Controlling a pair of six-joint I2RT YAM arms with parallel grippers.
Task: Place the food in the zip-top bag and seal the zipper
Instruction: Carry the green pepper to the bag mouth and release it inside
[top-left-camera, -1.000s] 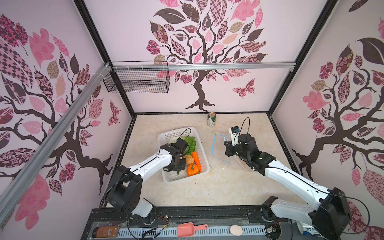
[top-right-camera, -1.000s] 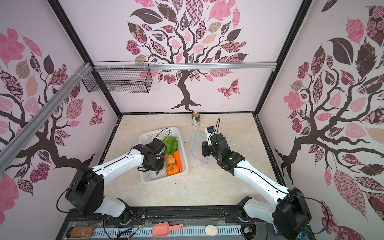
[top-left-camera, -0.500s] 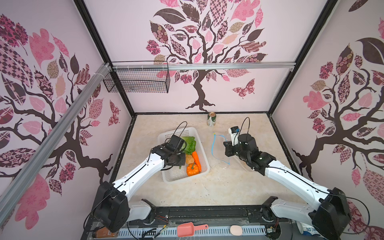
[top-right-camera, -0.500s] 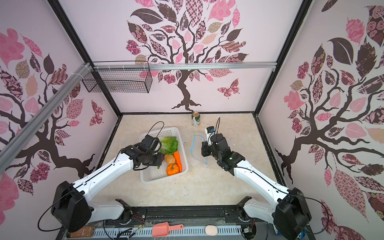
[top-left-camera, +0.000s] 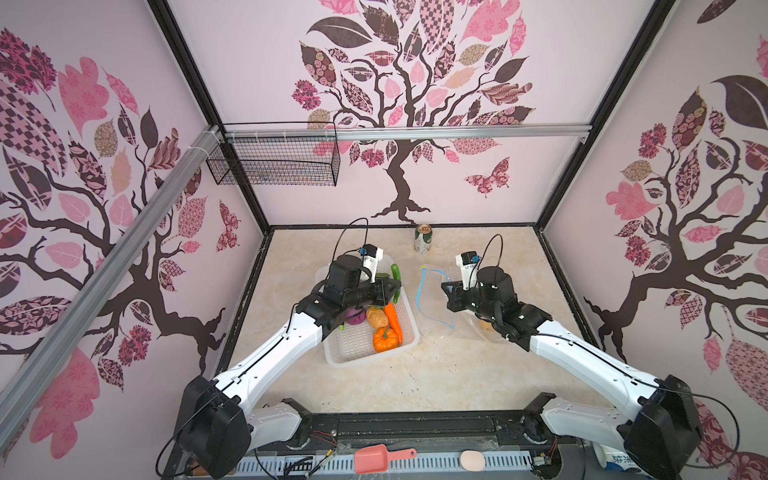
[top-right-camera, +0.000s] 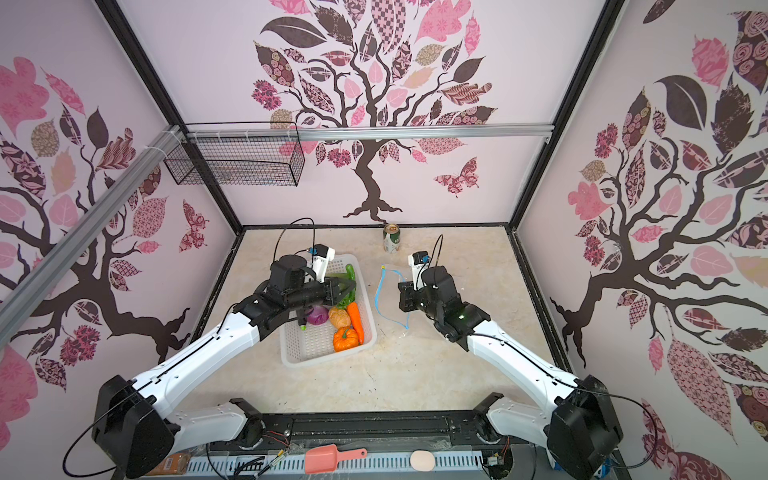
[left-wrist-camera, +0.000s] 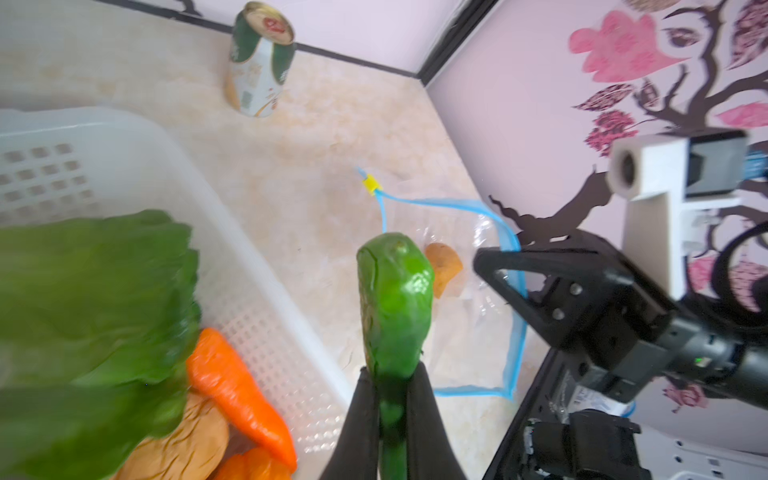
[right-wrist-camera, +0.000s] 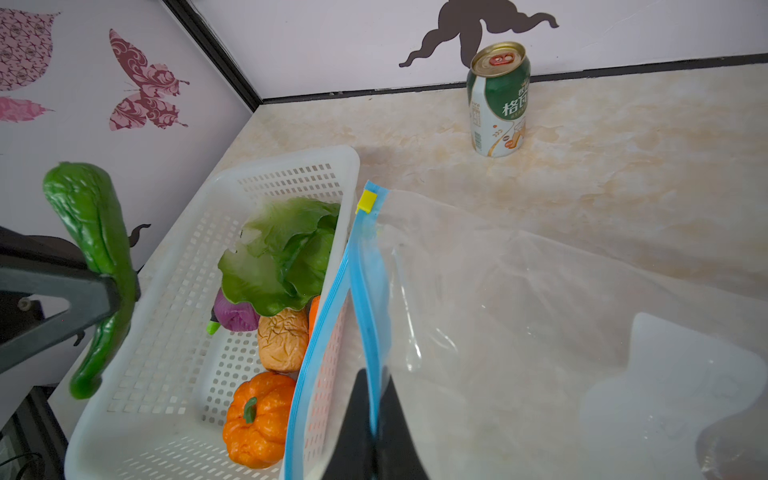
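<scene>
Lifted the green pepper (left-wrist-camera: 392, 299) out of the basket (top-left-camera: 353, 347).
Brought the left end effector (left-wrist-camera: 392, 374) up from low inside the basket's near-left part to above its far-right rim, with the pepper now pinched near its middle and clear of the basket floor. Kept the left arm (top-left-camera: 270, 357) sharply bent, with its elbow drawn back.

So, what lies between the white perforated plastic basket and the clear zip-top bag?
Nothing: between white basket and clear bag just bare beige tabletop, in both top views.
</scene>
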